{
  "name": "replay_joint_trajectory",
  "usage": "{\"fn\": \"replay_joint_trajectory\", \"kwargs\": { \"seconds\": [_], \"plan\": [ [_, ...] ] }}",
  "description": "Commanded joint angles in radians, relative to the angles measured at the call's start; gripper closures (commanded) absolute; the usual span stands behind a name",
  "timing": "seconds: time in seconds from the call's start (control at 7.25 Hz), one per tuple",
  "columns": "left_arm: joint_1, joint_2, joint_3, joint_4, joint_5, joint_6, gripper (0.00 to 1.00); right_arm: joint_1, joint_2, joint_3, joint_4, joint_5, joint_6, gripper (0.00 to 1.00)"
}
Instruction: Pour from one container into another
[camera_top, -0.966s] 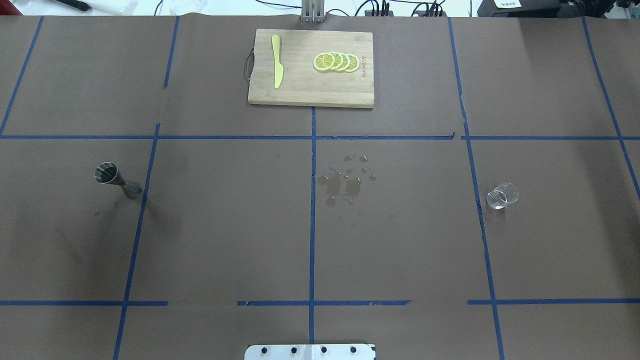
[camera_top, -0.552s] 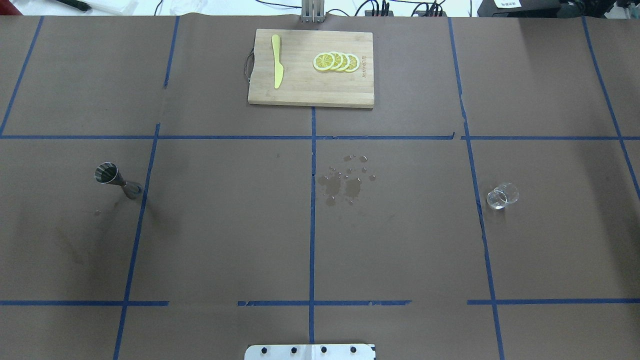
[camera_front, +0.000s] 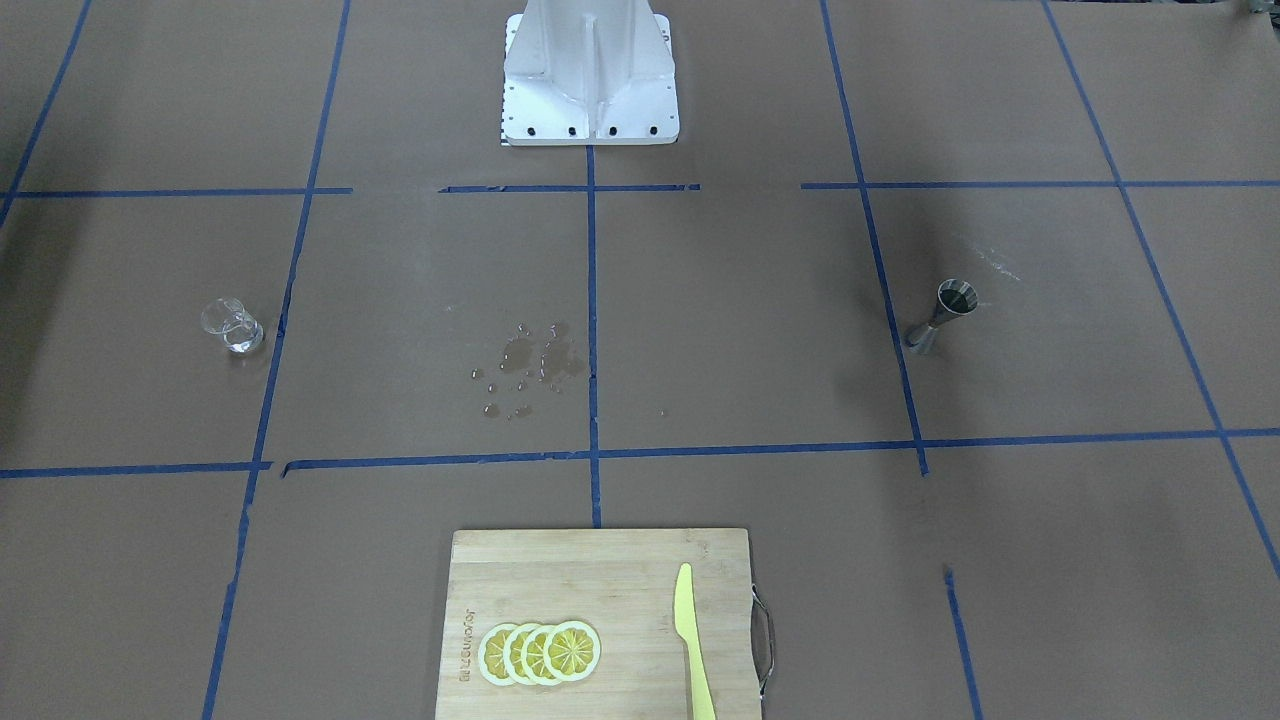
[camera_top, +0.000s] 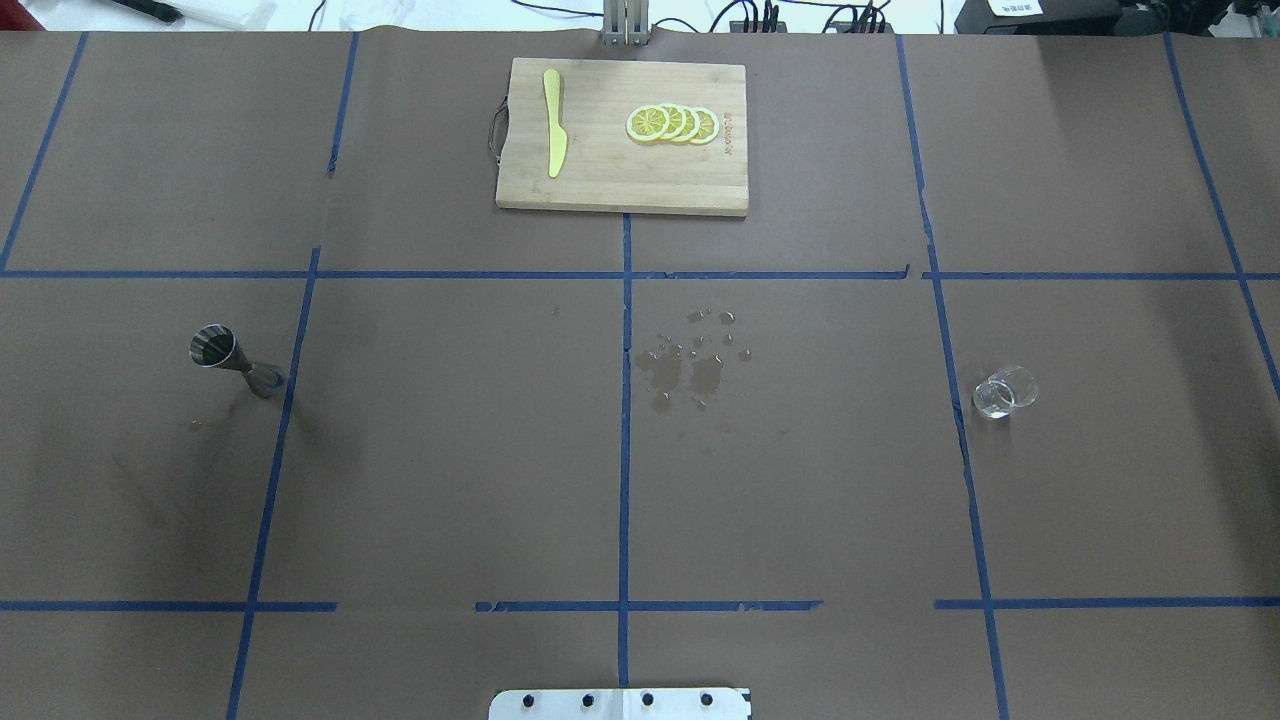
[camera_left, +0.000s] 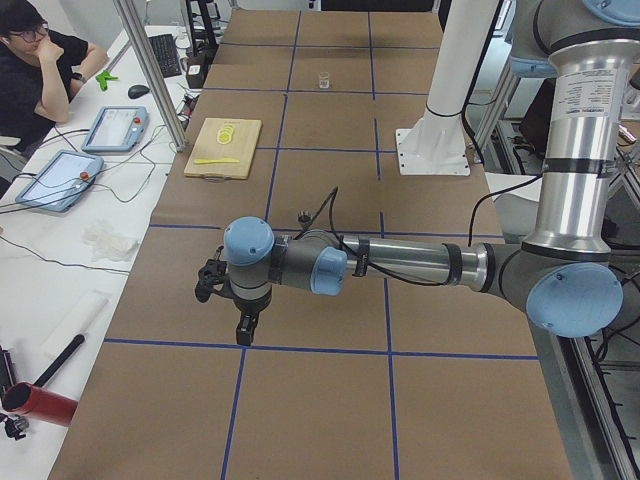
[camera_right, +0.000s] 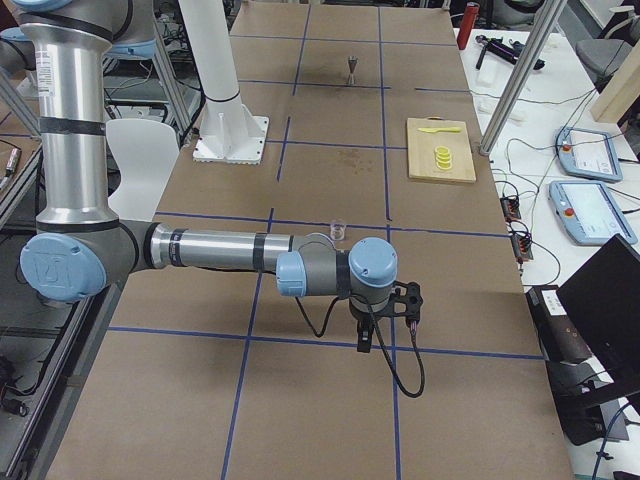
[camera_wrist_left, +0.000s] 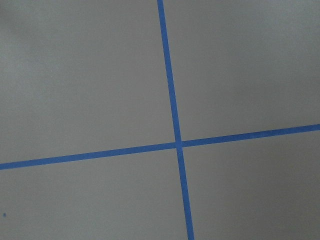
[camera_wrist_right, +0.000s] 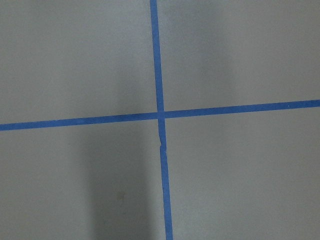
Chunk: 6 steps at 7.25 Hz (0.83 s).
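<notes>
The clear glass cup (camera_top: 1005, 392) stands on the right half of the table, also seen in the front view as the cup (camera_front: 232, 325). The grey metal jigger (camera_top: 232, 360) stands upright on the left half, jigger (camera_front: 940, 315). Neither gripper appears in the overhead or front views. In the left side view my left gripper (camera_left: 244, 338) hangs over bare table at the near end, far from the jigger. In the right side view my right gripper (camera_right: 364, 345) hangs nearer the camera than the cup (camera_right: 338, 230). Whether either is open, I cannot tell. Both wrist views show only paper and blue tape.
A patch of spilled drops (camera_top: 690, 365) marks the table's middle. A wooden cutting board (camera_top: 620, 180) at the far edge carries a yellow knife (camera_top: 553, 120) and lemon slices (camera_top: 672, 123). The robot's white base (camera_front: 590, 70) stands at the near edge.
</notes>
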Motion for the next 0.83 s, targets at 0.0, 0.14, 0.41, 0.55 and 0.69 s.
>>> {"fn": "replay_joint_trajectory", "kwargs": {
  "seconds": [0.0,0.14,0.41,0.55,0.69],
  "plan": [
    [0.0,0.0,0.0,0.0,-0.001,0.0,0.0,0.002,0.001,0.001,0.0,0.0,0.0,0.0],
    [0.0,0.001,0.0,0.0,-0.001,0.003,0.0,0.002,0.001,0.001,0.0,0.0,0.0,0.0],
    [0.0,0.003,0.0,0.0,0.0,0.006,0.0,0.002,0.001,0.001,0.0,0.0,0.0,0.0],
    [0.0,0.005,0.0,0.0,-0.001,0.006,0.0,0.002,0.001,0.001,0.0,0.0,0.0,0.0],
    [0.0,0.008,-0.002,0.0,-0.001,0.006,0.0,0.002,0.001,0.001,0.0,0.0,0.0,0.0]
  ]
}}
